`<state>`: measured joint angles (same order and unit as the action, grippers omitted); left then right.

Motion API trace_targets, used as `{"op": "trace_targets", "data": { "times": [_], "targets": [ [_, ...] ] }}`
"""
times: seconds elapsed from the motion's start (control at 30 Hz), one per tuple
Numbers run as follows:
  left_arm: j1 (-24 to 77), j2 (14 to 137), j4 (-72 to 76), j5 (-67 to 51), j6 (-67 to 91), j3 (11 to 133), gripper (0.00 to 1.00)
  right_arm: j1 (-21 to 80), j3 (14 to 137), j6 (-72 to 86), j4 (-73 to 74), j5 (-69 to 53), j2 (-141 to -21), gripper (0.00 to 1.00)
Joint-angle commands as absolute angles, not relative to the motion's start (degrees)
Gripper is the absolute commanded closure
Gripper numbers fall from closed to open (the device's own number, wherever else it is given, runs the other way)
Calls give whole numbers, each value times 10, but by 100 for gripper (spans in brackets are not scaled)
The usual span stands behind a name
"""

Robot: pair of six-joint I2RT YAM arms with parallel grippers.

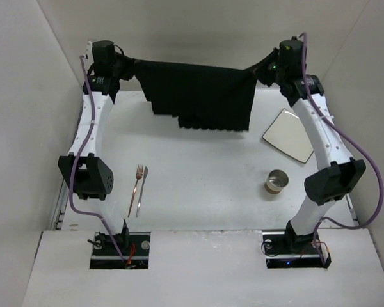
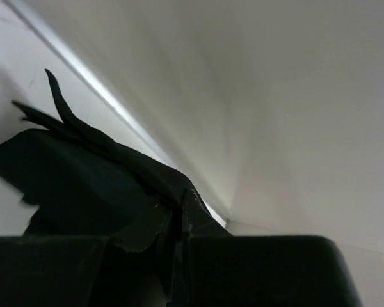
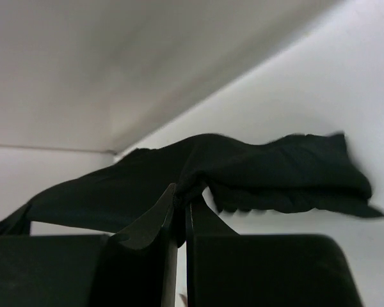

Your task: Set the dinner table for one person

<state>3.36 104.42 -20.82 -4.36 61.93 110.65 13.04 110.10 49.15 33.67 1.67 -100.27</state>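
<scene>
The counter is a large flat matte white rectangle. It fills the middle of the overhead view and has white walls at 9, 12 and 3 o'clock. The two arm bases are bolted along its near edge at 6 o'clock.

Nearest, at about 8 o'clock, a fork with a copper-coloured handle lies flat with its tines pointing toward 12. A silver knife lies just beside it on the 3 o'clock side, roughly parallel.

At about 4 o'clock a small round metal cup stands upright with a brownish band around its wall. Its mouth faces up and shows a pale grey bottom.

Farther back, at about 2 o'clock, a cream plate with rounded corners lies flat with a plain face. The right arm crosses over its 3 o'clock edge.

At 12 o'clock, by the far wall, a black cloth placemat is stretched between the two arms and sags in the middle. Its lower hem hangs in stepped folds and casts a shadow on the white surface. Whether the hem touches the surface cannot be told.

The left pincer is clamped on the cloth's corner at 11 o'clock, with fabric bunched between its closed fingers. The right pincer is clamped likewise on the corner at 1 o'clock.

Any lettering on the arms is too small to read.
</scene>
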Motion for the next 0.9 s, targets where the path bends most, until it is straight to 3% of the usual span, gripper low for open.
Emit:
{"op": "trace_targets", "data": {
  "times": [0.0, 0.17, 0.53, 0.87],
  "targets": [
    [16, 962, -158, -82, 626, 1159, 97, 116, 1214, 486, 297, 35, -956, 100],
    [12, 901, -86, -80, 618, 1006, 97, 111, 1125, 476, 272, 32, -929, 100],
    [15, 737, 180, -98, 635, 392, 95, 111, 526, 490, 14, -6, -798, 100],
    [21, 605, 171, -132, 641, 184, 93, 109, 376, 519, 46, -38, -744, 98]
  ]
}}
